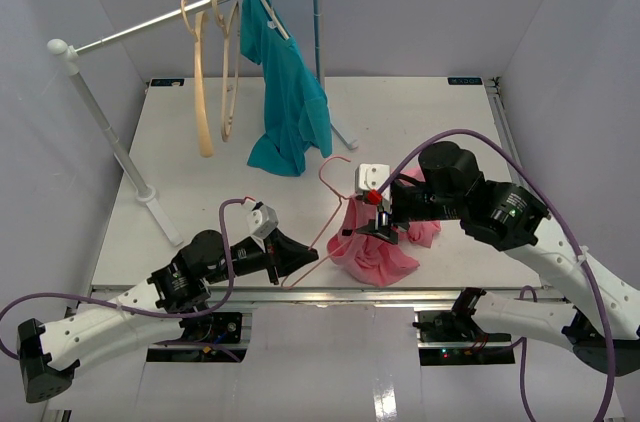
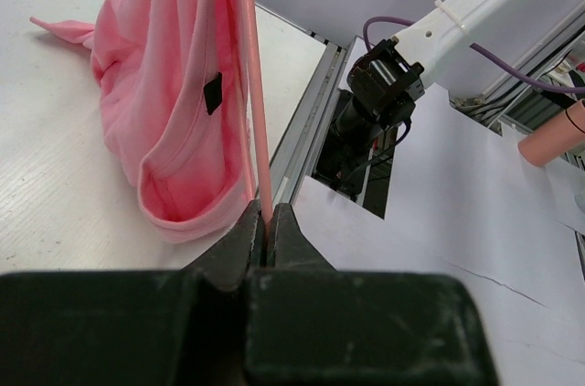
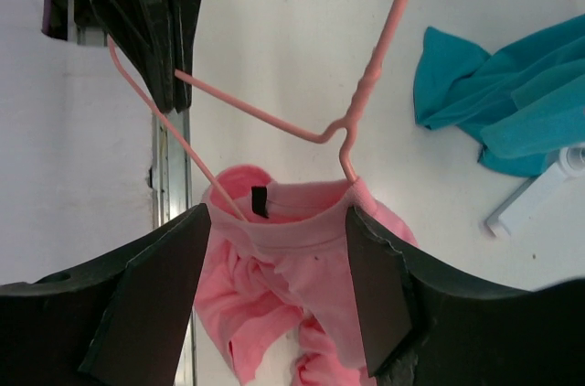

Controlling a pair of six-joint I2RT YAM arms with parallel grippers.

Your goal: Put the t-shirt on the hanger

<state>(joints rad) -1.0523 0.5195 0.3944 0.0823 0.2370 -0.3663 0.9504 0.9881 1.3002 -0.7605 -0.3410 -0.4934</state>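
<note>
Pinching slim pink hanger (image 2: 253,93): left hand (image 2: 268,218), beside soft rumpled t-shirt (image 2: 164,84).

hanger (image 3: 366,89) inside t-shirt (image 3: 292,267) collar, rack (image 1: 140,25) behind

Salmon-pink t-shirt (image 1: 385,252); pink hanger (image 3: 366,84); teal shirt (image 1: 290,102); tan hangers (image 1: 204,132); white table (image 1: 420,122)

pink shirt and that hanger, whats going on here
The left gripper has its jaws shut on the thin pink hanger, holding it up at the near edge of the table. One hanger arm runs into the collar of the t-shirt, which hangs partly off it, the rest bunched on the table. The right gripper sits at the collar with its jaws spread wide. The shirt is not yet fully on.
</note>
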